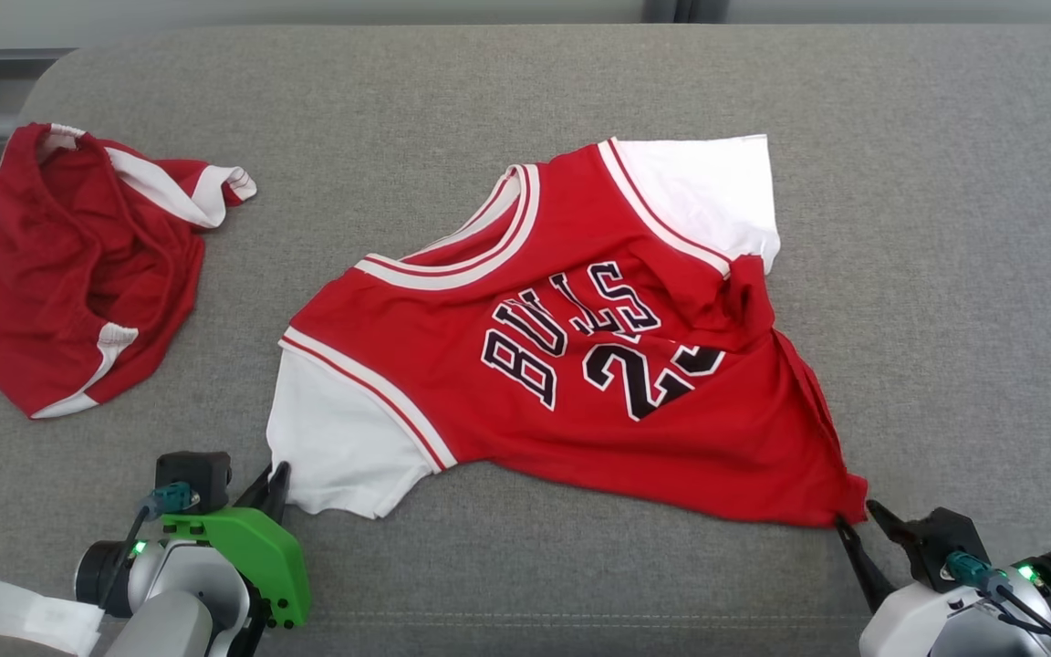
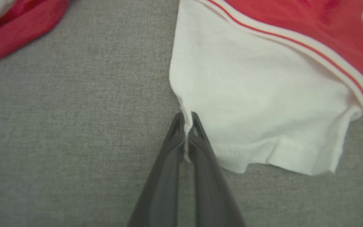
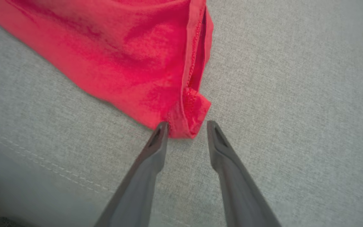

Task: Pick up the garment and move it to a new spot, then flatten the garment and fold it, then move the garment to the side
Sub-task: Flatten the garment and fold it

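Grey woven upholstery [image 1: 945,274] spreads across the head view, with a stitched seam near the lower edge. In the middle of the frame lies the red jersey [image 1: 580,365], face up and skewed, collar toward the upper left, 2 white sleeves out, cloth bunched in a ridge at its right side. Crumpled red shorts [image 1: 69,274] sit at the upper left, well apart from it.

At the lower left, the left gripper [image 2: 186,121] is pinched tight on the edge of the near white sleeve [image 2: 257,94]; a thin strip of cloth shows between its fingers. At the lower right, the right gripper [image 3: 187,126] stands partly apart, its 2 fingertips either side of the jersey's red hem corner [image 3: 191,113]. It holds nothing yet, and only 1 tip touches cloth.

The step in hand looks like securing 2 grips to lift or stretch the garment. To do it well, the right fingers should reach a little deeper over the corner and take both hem layers before clamping, since a bite on the very tip could slip. Both arms should then rise and draw apart evenly, so the bunched side pulls flat.
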{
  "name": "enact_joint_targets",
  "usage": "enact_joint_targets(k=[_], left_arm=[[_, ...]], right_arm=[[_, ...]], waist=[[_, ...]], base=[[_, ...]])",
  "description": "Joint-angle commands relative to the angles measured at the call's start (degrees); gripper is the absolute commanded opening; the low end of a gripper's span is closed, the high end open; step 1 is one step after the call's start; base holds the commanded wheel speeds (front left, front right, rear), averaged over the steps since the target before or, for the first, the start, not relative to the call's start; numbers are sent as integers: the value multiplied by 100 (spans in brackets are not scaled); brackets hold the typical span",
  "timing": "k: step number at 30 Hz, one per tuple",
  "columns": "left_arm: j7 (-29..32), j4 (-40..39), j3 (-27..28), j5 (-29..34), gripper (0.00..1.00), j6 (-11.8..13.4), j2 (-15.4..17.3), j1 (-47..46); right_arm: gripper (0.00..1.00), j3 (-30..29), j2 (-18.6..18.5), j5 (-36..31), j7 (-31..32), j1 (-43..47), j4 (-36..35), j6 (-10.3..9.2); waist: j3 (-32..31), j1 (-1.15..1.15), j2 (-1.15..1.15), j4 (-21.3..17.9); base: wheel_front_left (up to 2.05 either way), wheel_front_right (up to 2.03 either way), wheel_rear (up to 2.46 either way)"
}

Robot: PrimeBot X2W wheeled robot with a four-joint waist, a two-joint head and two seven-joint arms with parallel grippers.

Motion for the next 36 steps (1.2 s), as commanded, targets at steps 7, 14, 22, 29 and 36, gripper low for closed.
enact_joint_targets(k=[7,14,22,29,36], left_arm=[[-16,118,-46,-42,0,20,3,3],[-241,24,71,-116,0,84,40,45],[-787,-553,508,-468,0,174,-14,68],[-1215,-1456,1053,-933,0,275,-155,14],[-1023,-2006,1299,-1230,0,384,-223,-539]], right_arm=[[0,128,39,117,-51,-147,242,-2],[0,102,232,409,-141,-157,289,-2],[0,-58,604,1399,-336,-357,8,-2],[0,-392,891,2384,-154,-676,-452,0],[0,-538,1055,3304,268,-1674,-564,0]], waist=[[-27,0,0,44],[-163,0,0,15],[-442,0,0,-35],[-596,0,0,-81],[-410,0,0,-249]], base=[[0,0,0],[0,0,0],[0,0,0],[0,0,0],[0,0,0]])
